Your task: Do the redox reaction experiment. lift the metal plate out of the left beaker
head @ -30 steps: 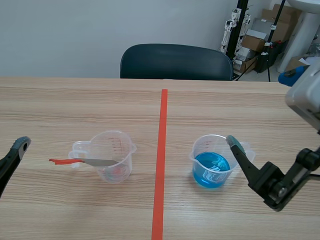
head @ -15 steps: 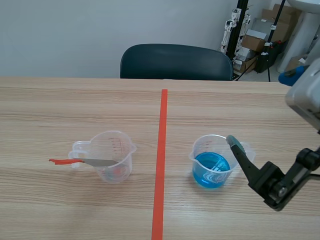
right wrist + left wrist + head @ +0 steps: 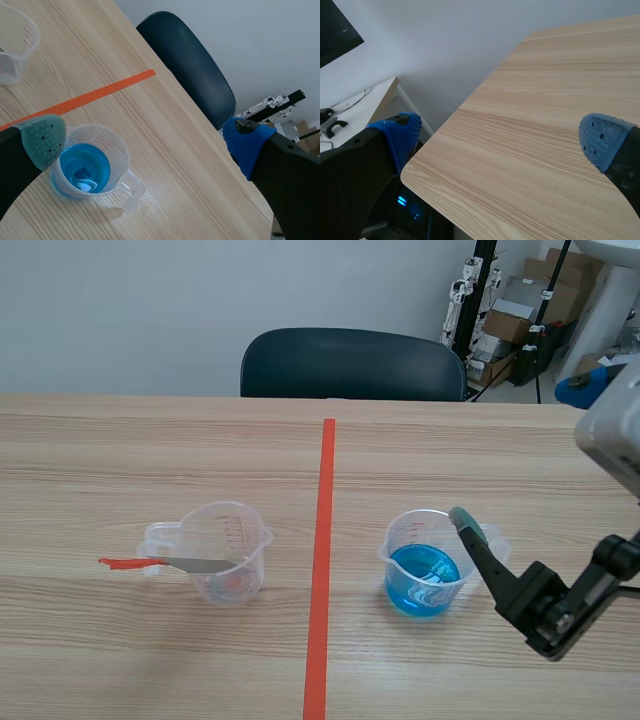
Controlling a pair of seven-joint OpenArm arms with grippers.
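In the left beaker [image 3: 228,545], on the pale wooden table [image 3: 130,450], the metal plate [image 3: 200,565] leans over the rim. Its long axis runs crosswise, with the red end poking away from the tape line [image 3: 322,570]. A dark chair [image 3: 350,362] stands behind. The right gripper [image 3: 146,142], fingers apart, hovers beside the blue-filled beaker [image 3: 422,570]. Only the left wrist view shows the left gripper [image 3: 500,137], spread over the table's corner.

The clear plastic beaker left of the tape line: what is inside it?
A thin grey metal plate leans inside the clear plastic beaker, its red end sticking out over the rim. Whether any liquid lies at the bottom cannot be told.
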